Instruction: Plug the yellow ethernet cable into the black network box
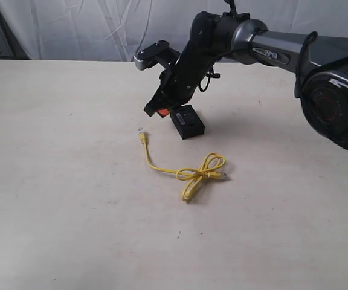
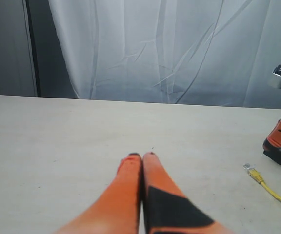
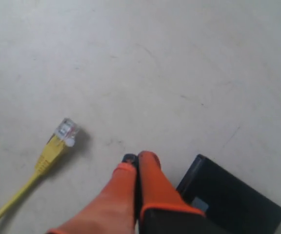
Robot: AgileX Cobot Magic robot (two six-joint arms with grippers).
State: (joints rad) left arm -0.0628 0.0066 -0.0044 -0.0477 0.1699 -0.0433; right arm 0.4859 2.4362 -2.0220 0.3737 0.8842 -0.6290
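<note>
Pale desk (image 1: 53, 181), white drape (image 1: 71, 30) behind; right claw (image 3: 136, 158) pinched closed, empty, black network box (image 3: 233, 200) just beside, yellow ethernet cable (image 3: 47, 157) end near; left claw (image 2: 141, 157) likewise closed, well apart

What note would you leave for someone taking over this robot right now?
Left gripper: shut, empty, away from the job's things.
Right gripper: shut, empty, low beside the box.
Cable: lying loose and knotted on the table, with one plug near the box.
Done: nothing plugged in yet.
Left: pick up the plug and push it into the box.
</note>
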